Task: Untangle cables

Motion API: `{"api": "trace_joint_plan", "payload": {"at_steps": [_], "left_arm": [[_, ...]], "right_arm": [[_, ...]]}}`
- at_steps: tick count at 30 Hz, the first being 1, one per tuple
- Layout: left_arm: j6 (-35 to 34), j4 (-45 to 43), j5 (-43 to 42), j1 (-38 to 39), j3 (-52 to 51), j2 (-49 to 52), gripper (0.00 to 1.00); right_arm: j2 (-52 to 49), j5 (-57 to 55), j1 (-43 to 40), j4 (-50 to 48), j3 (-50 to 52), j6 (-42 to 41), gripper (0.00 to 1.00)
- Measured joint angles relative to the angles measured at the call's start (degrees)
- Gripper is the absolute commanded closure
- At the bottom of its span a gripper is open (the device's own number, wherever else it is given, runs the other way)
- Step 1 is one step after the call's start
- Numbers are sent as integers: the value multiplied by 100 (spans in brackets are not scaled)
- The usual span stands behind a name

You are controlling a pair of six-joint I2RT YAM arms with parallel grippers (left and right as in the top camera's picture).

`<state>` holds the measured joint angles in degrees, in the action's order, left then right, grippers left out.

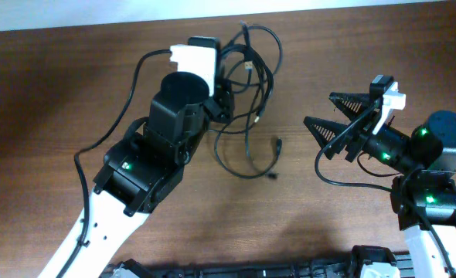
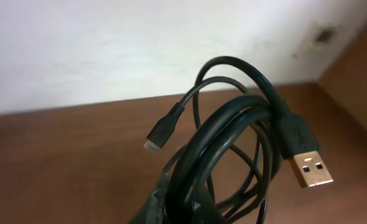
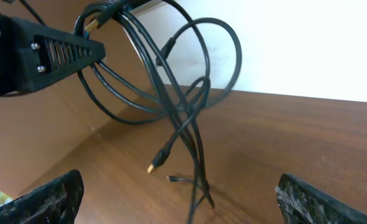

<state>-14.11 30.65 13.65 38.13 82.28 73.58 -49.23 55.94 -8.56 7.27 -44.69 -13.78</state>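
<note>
Above table [image 1: 50,85]: left end effector [image 1: 222,99] clenching one cable bundle [image 2: 203,145]; right end effector [image 1: 318,108] released.

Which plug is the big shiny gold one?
The wide flat plug at the right of the left wrist view, on the end of one of the cables. The other plug there is small and black.

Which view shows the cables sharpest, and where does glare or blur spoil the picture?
Left wrist: cables sharp up close, gold plug glinting, bottom edge blurred. Right wrist: wall washed out white. Overhead: even light, soft sheen on the table, cables small.
</note>
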Motion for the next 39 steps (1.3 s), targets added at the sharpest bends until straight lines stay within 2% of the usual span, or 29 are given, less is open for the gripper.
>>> {"api": "trace_joint_plan", "payload": {"at_steps": [4,8,16,21,31,39], "left_arm": [[1316,85,-802,0,0,0,100],[2437,273,-1252,4,0,0,100],[4057,382,-1480,4,0,0,100],[5149,472,-2350,0,0,0,100],[5543,-433,-3226,0,0,-2,100],[4918,-1591,-3362,0,0,-15,100]], "right_arm": [[0,96,0,-107,0,-9,1],[0,177,0,-516,0,-306,1],[0,219,0,-1213,0,-1331,1],[0,216,0,-1292,0,-1606,1],[-61,219,0,-765,0,-1648,1],[-476,413,0,-297,0,-1589,1]]}}
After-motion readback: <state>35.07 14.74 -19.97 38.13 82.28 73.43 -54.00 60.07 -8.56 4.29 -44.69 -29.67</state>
